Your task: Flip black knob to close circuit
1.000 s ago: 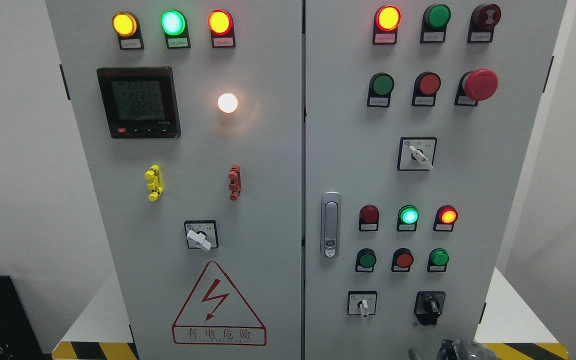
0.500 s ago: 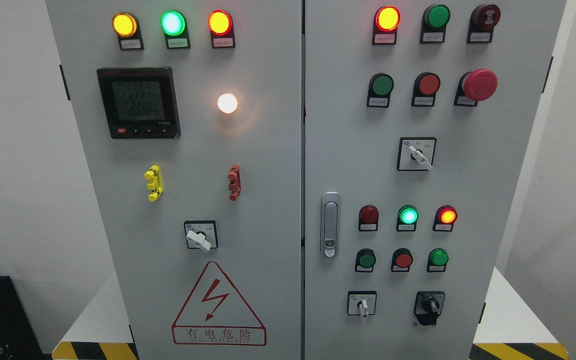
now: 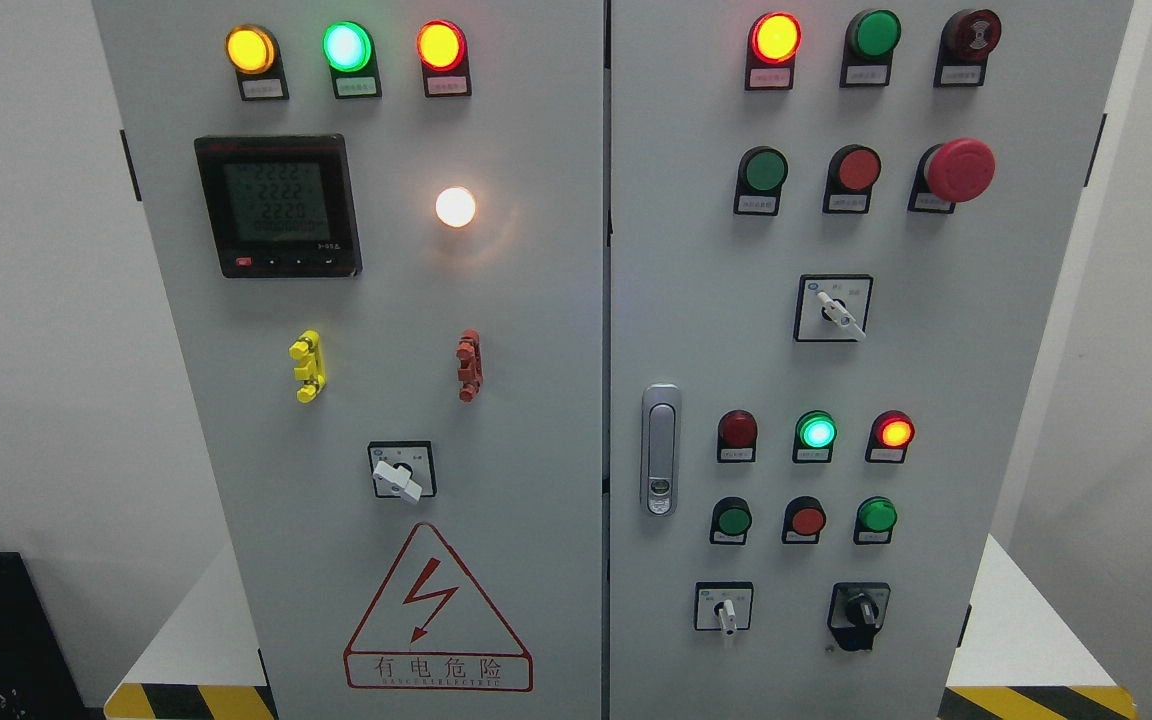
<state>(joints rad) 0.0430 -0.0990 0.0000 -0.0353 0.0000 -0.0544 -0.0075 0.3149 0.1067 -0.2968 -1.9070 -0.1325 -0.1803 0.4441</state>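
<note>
Apparently already turned, the black knob (image 3: 861,609) at lower right stands clear; neither hand shows, so their state cannot be told.

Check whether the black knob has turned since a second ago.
No. The black knob sits as before, its handle pointing straight down within its black plate.

The single head view faces the grey electrical cabinet (image 3: 576,300) squarely from close range, looking slightly downward; the cabinet's central door seam sits near mid-frame, its top cropped.
</note>
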